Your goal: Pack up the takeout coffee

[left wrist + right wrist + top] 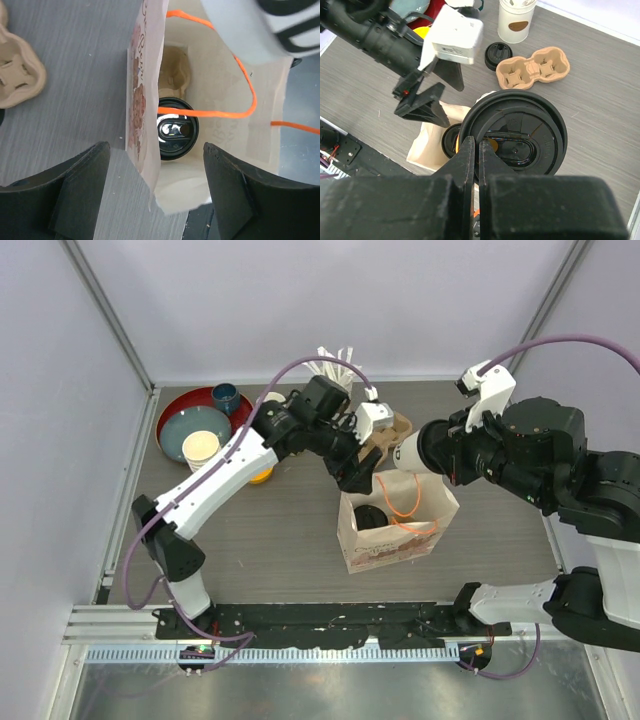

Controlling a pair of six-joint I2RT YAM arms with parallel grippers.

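Observation:
A paper bag [395,530] with orange string handles stands open mid-table. One takeout coffee with a black lid [372,517] stands inside it [176,128], next to a cardboard carrier [175,75]. My right gripper [476,150] is shut on the rim of a second takeout coffee [520,130], which hangs over the bag's far right edge [408,452]. My left gripper [156,185] is open at the bag's mouth, its fingers either side of the bag's left wall [145,100], with nothing gripped.
An empty cardboard cup carrier [532,67] and a loose black lid [498,55] lie behind the bag, by a white cup. A red tray [172,405] at the back left holds a bowl and mugs. A yellow mug [262,476] sits under the left arm.

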